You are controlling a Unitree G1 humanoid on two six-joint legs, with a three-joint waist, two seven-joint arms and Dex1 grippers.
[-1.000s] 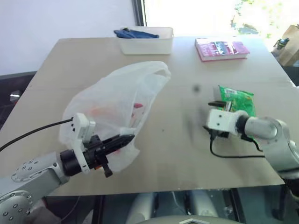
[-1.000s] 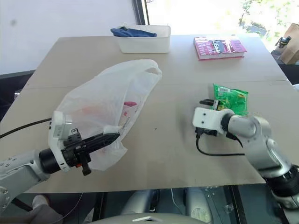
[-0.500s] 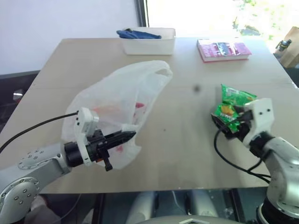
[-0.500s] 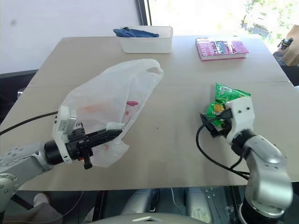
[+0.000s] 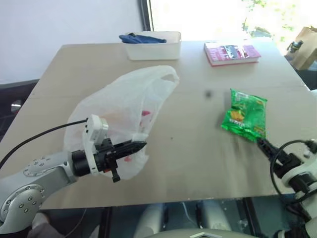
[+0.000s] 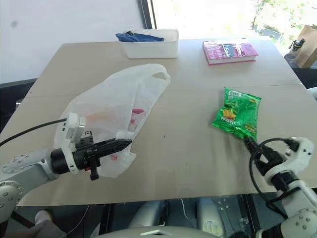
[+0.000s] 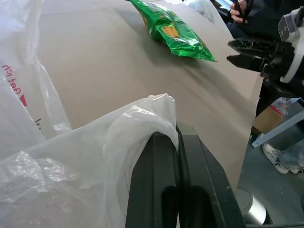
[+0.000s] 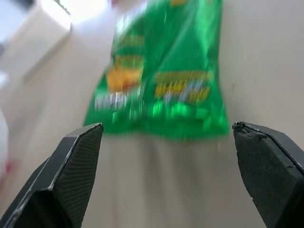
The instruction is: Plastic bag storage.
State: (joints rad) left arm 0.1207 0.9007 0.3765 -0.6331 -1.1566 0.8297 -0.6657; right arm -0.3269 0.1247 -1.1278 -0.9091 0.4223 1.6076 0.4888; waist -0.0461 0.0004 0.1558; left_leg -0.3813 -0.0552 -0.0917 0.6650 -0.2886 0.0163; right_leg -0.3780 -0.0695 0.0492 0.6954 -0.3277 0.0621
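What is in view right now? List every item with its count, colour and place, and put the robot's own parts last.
plastic bag: one, translucent white with small red print, on the table's left half, its near edge pinched by the left hand.
snack packet: one, glossy green, flat on the table's right half.
book: one, pink, far right of the table.
bin: one, white, far edge of the table.
cloth: one, dark blue, in the bin.
table: one, light tan.
left hand: one, black fingers, shut on the bag.
right hand: one, black fingers, open, just short of the packet's near edge.
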